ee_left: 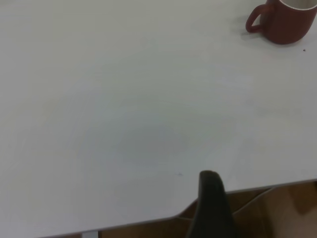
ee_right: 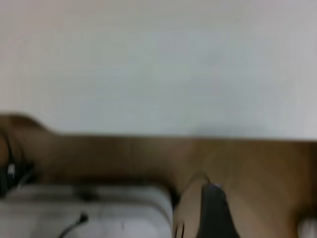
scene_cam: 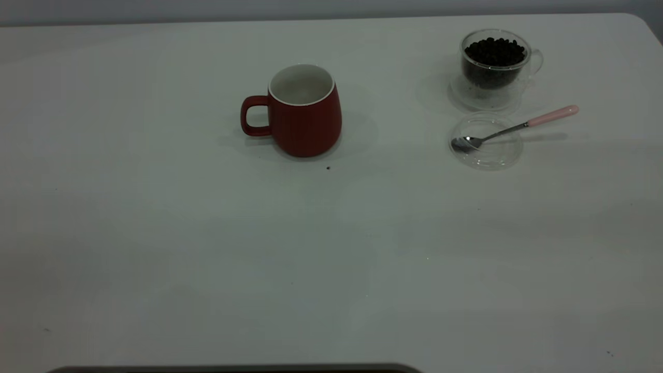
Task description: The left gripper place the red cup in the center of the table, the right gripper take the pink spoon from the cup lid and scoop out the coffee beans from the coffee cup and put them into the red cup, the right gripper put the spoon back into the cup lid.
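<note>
Your left hand (ee_left: 210, 198) hangs over the near edge of the bench (scene_cam: 155, 248), and your right hand (ee_right: 213, 208) sits off the bench; whether either is apart or together, I cannot tell. The red cup (scene_cam: 303, 111) stands upright mid-bench, toward the far edge. The pink spoon (scene_cam: 510, 128) lies with its bowl in the clear cup lid (scene_cam: 487, 147), its handle overhanging toward the right edge. It looks light, thin and slippery: take the pink handle. The glass coffee cup (scene_cam: 494, 65) near the far right corner looks fragile.

Exterior: high, oblique over table (scene_cam: 207, 248). Left wrist: near table edge, shares red cup (ee_left: 290, 22). Right wrist: low, beyond edge.
</note>
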`<state>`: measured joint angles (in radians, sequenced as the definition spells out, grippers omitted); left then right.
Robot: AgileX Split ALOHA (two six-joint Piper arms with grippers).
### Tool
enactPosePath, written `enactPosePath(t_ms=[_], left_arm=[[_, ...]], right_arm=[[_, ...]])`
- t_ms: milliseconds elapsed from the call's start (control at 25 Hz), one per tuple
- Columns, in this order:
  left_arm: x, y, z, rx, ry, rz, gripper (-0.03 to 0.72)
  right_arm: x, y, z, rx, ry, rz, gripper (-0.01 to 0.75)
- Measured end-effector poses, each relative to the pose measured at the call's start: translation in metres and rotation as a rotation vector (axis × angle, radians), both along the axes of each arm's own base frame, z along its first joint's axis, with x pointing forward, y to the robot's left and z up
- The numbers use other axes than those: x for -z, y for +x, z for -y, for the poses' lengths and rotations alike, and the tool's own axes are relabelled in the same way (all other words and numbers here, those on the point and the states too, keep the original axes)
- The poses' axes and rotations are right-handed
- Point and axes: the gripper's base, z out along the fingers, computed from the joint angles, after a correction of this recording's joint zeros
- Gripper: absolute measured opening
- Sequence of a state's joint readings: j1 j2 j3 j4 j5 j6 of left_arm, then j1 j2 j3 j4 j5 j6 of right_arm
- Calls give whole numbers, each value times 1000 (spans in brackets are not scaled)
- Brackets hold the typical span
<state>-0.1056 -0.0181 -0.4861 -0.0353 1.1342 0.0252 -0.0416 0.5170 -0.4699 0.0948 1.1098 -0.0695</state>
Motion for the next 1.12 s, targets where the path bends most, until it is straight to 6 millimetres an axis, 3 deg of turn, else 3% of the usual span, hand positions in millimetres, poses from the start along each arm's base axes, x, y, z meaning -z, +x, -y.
enactPosePath(t_ms=[480,800,1120], left_arm=[[0,0,0,0,0,0,587],[0,0,0,1,1,0,587],[0,0,0,1,1,0,587]], right_arm=[[-9,-22,0,7,-10,169,540],[-16,-66,-2,7,-20,460,540],[-16,-68,-2,6,-21,464,540]])
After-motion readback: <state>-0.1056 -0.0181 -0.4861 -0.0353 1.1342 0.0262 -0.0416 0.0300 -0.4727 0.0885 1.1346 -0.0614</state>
